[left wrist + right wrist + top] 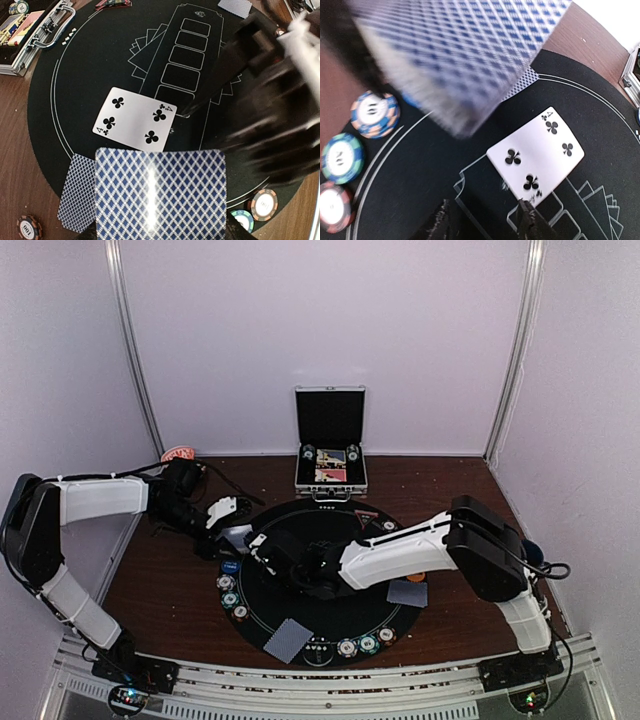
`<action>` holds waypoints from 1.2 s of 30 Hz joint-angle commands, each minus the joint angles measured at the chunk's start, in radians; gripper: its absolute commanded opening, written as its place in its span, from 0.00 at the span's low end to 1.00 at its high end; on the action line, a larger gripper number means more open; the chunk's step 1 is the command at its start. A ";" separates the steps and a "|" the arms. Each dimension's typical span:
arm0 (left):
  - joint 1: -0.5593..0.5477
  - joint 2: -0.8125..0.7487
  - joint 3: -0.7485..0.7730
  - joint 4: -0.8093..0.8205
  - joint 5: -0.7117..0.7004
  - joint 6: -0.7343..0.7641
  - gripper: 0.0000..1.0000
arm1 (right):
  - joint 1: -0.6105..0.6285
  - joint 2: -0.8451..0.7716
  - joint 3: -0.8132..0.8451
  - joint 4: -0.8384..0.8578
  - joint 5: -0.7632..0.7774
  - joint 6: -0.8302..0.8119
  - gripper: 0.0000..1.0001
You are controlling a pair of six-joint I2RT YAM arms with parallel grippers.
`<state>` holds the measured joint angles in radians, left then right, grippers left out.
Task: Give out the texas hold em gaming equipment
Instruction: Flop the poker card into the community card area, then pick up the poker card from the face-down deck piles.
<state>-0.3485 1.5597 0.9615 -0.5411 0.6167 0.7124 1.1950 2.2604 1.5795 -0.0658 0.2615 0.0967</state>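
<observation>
— Left fingers (230, 523)?
— We note them clenched on the blue-backed deck (160, 195), held over the left side of the black mat (75, 75).
— Right fingers (531, 222)?
— Released, nothing between them. One tip sits just beside the four of clubs (135, 120), face up on the mat. Striped chips (372, 114) lie along the rim.

Glare on card deck (159, 200) (blurred foreground)
</observation>
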 commanded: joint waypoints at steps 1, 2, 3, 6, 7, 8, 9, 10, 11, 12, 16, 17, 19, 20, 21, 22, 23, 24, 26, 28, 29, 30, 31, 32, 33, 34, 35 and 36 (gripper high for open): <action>0.003 -0.005 0.024 0.037 0.035 0.001 0.59 | 0.013 -0.157 -0.093 0.003 -0.047 0.054 0.48; 0.003 -0.006 0.024 0.038 0.036 0.001 0.59 | 0.012 -0.179 -0.114 0.008 -0.050 0.063 0.50; 0.004 -0.008 0.025 0.037 0.038 0.001 0.59 | 0.011 -0.199 -0.132 0.009 -0.055 0.072 0.50; 0.004 -0.011 0.021 0.034 0.045 0.006 0.59 | 0.002 -0.253 -0.180 0.016 -0.077 0.093 0.54; 0.003 -0.013 0.021 0.034 0.049 0.008 0.59 | -0.004 -0.272 -0.192 0.023 -0.091 0.106 0.55; 0.004 -0.015 0.020 0.033 0.052 0.012 0.59 | -0.014 -0.291 -0.206 0.041 -0.119 0.122 0.55; 0.003 -0.016 0.020 0.028 0.058 0.015 0.59 | -0.028 -0.306 -0.219 0.058 -0.154 0.142 0.56; 0.004 -0.018 0.019 0.023 0.064 0.022 0.59 | -0.046 -0.318 -0.231 0.078 -0.202 0.169 0.56; 0.003 -0.020 0.019 0.018 0.072 0.027 0.59 | -0.067 -0.327 -0.239 0.098 -0.253 0.196 0.56; 0.003 -0.023 0.019 0.016 0.077 0.032 0.59 | -0.094 -0.330 -0.244 0.119 -0.306 0.231 0.56; 0.003 -0.030 0.016 0.000 0.098 0.054 0.59 | -0.159 -0.307 -0.228 0.208 -0.521 0.354 0.56; 0.004 -0.030 0.015 -0.005 0.103 0.060 0.59 | -0.170 -0.295 -0.219 0.226 -0.555 0.382 0.56; 0.004 -0.031 0.015 -0.013 0.113 0.069 0.59 | -0.186 -0.263 -0.195 0.259 -0.619 0.430 0.56; 0.003 -0.030 0.014 -0.016 0.116 0.073 0.59 | -0.191 -0.241 -0.179 0.273 -0.648 0.453 0.56; 0.003 -0.030 0.014 -0.017 0.119 0.075 0.59 | -0.194 -0.228 -0.164 0.284 -0.675 0.473 0.56; 0.003 -0.029 0.015 -0.017 0.120 0.078 0.59 | -0.197 -0.204 -0.148 0.297 -0.700 0.491 0.56; 0.004 -0.029 0.015 -0.018 0.122 0.079 0.59 | -0.197 -0.186 -0.132 0.310 -0.726 0.508 0.56; 0.002 -0.028 0.015 -0.022 0.125 0.083 0.59 | -0.198 -0.169 -0.119 0.323 -0.744 0.529 0.57; 0.002 -0.028 0.015 -0.029 0.130 0.090 0.59 | -0.197 -0.136 -0.085 0.330 -0.766 0.552 0.57; 0.002 -0.029 0.015 -0.030 0.133 0.091 0.59 | -0.198 -0.105 -0.049 0.317 -0.775 0.559 0.58; 0.001 -0.030 0.013 -0.030 0.133 0.091 0.59 | -0.198 -0.093 -0.035 0.315 -0.776 0.559 0.58; 0.000 -0.030 0.012 -0.030 0.135 0.094 0.59 | -0.197 -0.082 -0.024 0.313 -0.777 0.560 0.58; 0.000 -0.031 0.012 -0.030 0.135 0.093 0.59 | -0.198 -0.072 -0.012 0.310 -0.774 0.559 0.58; -0.001 -0.032 0.012 -0.030 0.135 0.094 0.59 | -0.198 -0.064 -0.004 0.308 -0.770 0.559 0.58; -0.002 -0.032 0.010 -0.030 0.135 0.095 0.59 | -0.197 -0.055 0.004 0.305 -0.768 0.558 0.58; -0.003 -0.031 0.010 -0.030 0.135 0.097 0.59 | -0.198 -0.045 0.015 0.303 -0.767 0.560 0.59; -0.004 -0.031 0.009 -0.030 0.134 0.099 0.59 | -0.198 -0.035 0.025 0.302 -0.767 0.564 0.59; -0.006 -0.030 0.009 -0.030 0.133 0.098 0.59 | -0.199 -0.024 0.035 0.300 -0.769 0.567 0.59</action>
<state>-0.3485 1.5539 0.9615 -0.5739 0.7143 0.7891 0.9974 2.2032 1.5623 0.2173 -0.4946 0.6399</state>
